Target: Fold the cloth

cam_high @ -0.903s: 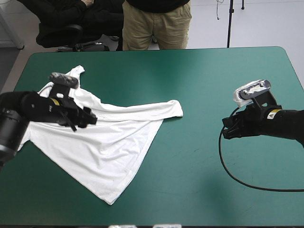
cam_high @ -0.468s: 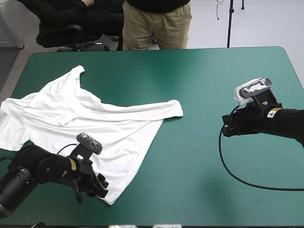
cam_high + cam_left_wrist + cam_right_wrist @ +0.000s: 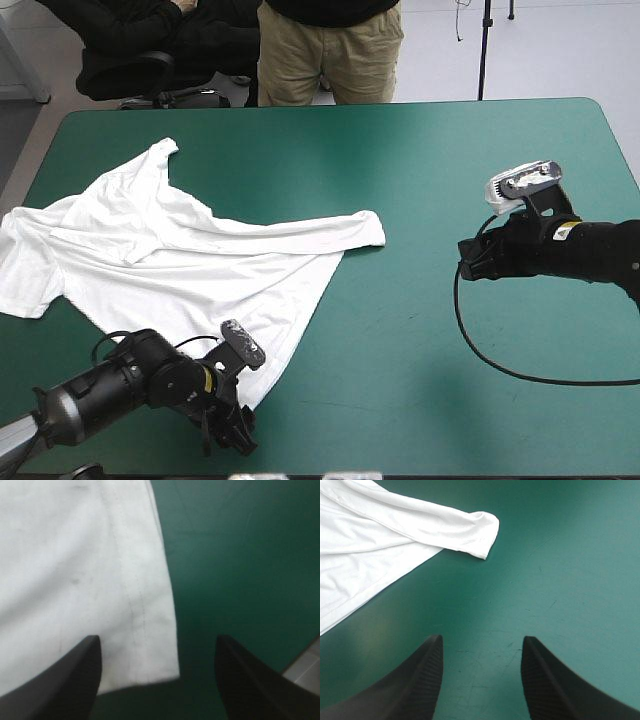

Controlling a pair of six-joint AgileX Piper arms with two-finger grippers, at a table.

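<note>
The white T-shirt point(image 3: 170, 260) lies spread but rumpled on the left half of the teal-green cover, one corner pointing toward the front edge. My left gripper point(image 3: 235, 430) sits low at that front corner, open, with the hemmed corner of the T-shirt point(image 3: 150, 650) lying between and just ahead of its fingers point(image 3: 65, 680). My right gripper point(image 3: 470, 262) hovers open over bare cover on the right side. Ahead of it lies the T-shirt's folded tip point(image 3: 480, 530), well apart from its fingers point(image 3: 415, 680).
The table's front edge point(image 3: 305, 660) runs close beside the left gripper. Bare teal-green cover point(image 3: 420, 180) spreads between the T-shirt and the right arm. A person stands beyond the far edge, not over the table.
My left arm swept from the T-shirt's upper left down to its front corner and now sits at the hem tip. The right gripper shifted slightly toward the T-shirt.
</note>
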